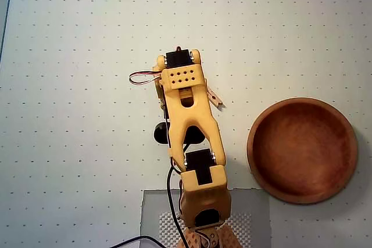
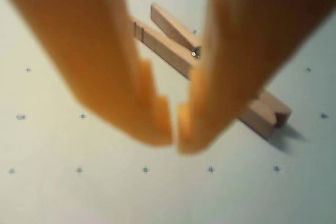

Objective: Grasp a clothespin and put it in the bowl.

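no readable text, labels, brands, numbers or signs show in either view.

Overhead view: clothespin (image 1: 215, 98) left of bowl (image 1: 302, 150), apart.

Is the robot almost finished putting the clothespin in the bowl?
Not yet. Nothing looks done: the bowl is empty. Right now the gripper hangs over the clothespin, which lies on the table, fingertips nearly together and no grip visible. Still left: grab it, carry it to the bowl, drop it in.
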Robot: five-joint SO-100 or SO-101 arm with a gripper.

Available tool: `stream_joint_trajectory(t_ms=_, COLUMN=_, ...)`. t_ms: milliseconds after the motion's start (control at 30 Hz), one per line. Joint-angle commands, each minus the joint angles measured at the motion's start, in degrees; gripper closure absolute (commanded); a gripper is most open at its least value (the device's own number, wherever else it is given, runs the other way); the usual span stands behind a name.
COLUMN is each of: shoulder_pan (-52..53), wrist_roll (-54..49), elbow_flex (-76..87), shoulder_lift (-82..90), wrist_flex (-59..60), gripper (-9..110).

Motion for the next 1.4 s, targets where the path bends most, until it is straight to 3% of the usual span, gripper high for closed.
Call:
stream_joint_trajectory(t_ms=0, shoulder_pan=1.3, wrist_roll=-2.4, elbow_flex=-14.5, shoulder_lift=-4.7, wrist_flex=4.2, gripper=103)
stream_joint_trajectory(t_ms=233, shoulder_pan=7.3, wrist_roll=-5.4, elbow_flex=-32.4, shoulder_lift=-14.6, wrist_flex=4.9, gripper=103)
stream_joint_trajectory(t_ms=533, shoulder_pan=13.4, wrist_roll=-10.5, elbow_flex=-42.2, shoulder_lift=-20.3, wrist_flex=4.8, gripper=103)
stream_joint_trajectory(t_ms=767, shoulder_pan=16.3, wrist_roll=-13.9, elbow_flex=-43.9, shoulder_lift=-22.1, wrist_flex=4.7, gripper=103)
stream_joint_trajectory(t_ms=1100, shoulder_pan=15.0, wrist_roll=-35.0, elbow_flex=-43.1, shoulder_lift=-26.3, wrist_flex=4.7, gripper=103)
stream_joint_trajectory(t_ms=1367, shoulder_pan=10.7, wrist_roll=-41.4, elbow_flex=-43.0, shoulder_lift=-27.3, wrist_flex=4.7, gripper=103)
